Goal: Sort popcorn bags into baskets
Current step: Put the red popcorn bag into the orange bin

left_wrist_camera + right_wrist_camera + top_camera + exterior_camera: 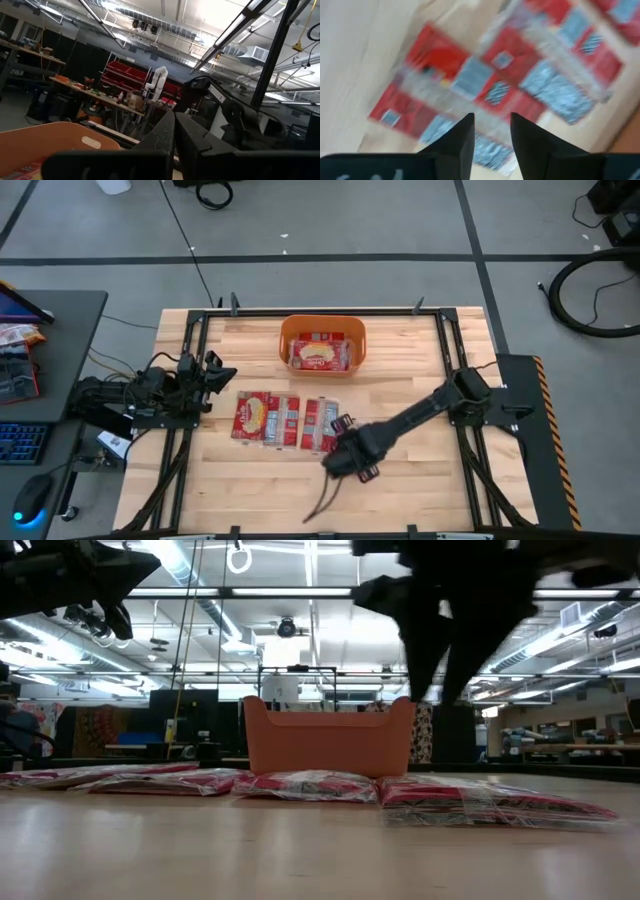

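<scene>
Right claw (pixel 345 457) hangs over the near-middle of the wooden surface (pixel 420 490), at the right end of a row of popcorn bags (pixel 285 421). The rightmost bag (pixel 322 426) lies directly under the claw. Right wrist view: fingers (pixel 457 142) set slightly apart with a narrow gap, nothing between them; the red and grey packets (pixel 485 82) lie flat below and beyond the tips, not touched.

The row lies in the middle of the surface, bags side by side and overlapping at the edges. The orange basket (pixel 322 327) stands at the far-middle, well apart from the right claw, with at least one bag (pixel 320 354) inside it.

Left claw (pixel 213 372) waits at the left edge of the surface, raised, just beyond the row's left end. Left wrist view: its fingers (pixel 165 137) pressed together, holding nothing; basket rim (pixel 60 137) shows to the left of them.

Low view only: the bags (pixel 300 783) sit as thin flat layers on the surface (pixel 300 850), the basket (pixel 328 737) behind them, and the right claw's dark fingers (pixel 440 650) clear of the bags, with air beneath the tips. The high view shows the basket's contents, the left wrist view some of them; the low view sees only its outer wall.
</scene>
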You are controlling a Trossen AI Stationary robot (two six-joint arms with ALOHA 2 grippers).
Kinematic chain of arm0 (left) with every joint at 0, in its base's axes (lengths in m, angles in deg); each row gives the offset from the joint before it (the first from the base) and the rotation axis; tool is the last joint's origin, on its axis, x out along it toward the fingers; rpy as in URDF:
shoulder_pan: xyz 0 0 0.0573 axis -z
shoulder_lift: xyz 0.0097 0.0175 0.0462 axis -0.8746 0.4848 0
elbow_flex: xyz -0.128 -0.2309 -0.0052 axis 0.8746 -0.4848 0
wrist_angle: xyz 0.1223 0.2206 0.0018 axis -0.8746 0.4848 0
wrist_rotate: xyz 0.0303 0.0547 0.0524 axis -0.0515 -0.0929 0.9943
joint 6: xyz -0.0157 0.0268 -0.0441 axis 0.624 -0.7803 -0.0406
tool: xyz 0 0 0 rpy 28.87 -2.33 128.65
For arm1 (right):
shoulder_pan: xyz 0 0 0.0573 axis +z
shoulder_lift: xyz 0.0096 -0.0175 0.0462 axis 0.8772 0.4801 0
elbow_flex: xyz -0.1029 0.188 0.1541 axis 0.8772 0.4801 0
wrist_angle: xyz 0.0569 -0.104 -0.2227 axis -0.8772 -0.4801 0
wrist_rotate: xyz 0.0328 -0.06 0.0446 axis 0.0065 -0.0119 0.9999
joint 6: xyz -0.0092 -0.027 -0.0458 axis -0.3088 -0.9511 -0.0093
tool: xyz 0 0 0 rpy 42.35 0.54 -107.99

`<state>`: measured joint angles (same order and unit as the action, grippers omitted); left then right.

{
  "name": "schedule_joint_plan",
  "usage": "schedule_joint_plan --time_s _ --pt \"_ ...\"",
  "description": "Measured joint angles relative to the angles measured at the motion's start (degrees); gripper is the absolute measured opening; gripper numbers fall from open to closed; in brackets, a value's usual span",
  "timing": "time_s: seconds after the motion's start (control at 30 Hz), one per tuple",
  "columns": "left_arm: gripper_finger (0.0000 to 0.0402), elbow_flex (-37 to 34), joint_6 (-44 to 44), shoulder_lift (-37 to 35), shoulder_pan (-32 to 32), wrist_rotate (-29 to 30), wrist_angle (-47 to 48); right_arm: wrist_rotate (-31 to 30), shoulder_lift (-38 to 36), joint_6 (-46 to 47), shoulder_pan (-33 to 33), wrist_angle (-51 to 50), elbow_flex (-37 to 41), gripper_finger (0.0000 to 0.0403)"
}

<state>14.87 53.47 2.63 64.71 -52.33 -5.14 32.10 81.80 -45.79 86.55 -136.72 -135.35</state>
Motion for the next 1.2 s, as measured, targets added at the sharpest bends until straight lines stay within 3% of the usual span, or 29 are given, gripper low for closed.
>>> schedule_joint_plan --time_s 0.23,0.4,0.73,1.0,1.2 --pt "0.0018 -0.01 0.0 0.0 0.02 0.0 0.02 3.81 0.57 -0.12 2.19 -6.96 1.13 0.0183" --pt "0.0018 -0.01 0.0 -0.02 0.0 0.0 0.02 0.52 1.44 -1.77 4.32 -8.79 2.12 0.0205" --pt "0.0018 -0.01 1.16 -0.02 0.01 0.0 0.58 -13.77 1.55 -4.87 9.18 -1.95 12.94 0.0189" --pt "0.0018 -0.01 1.27 -0.02 0.0 0.0 0.72 -14.9 1.55 -8.5 9.83 5.2 17.7 0.0185" --pt "0.0018 0.0 1.34 -0.02 0.0 0.0 0.86 -17.28 1.36 -16.41 9.65 12.3 18.95 0.0184"
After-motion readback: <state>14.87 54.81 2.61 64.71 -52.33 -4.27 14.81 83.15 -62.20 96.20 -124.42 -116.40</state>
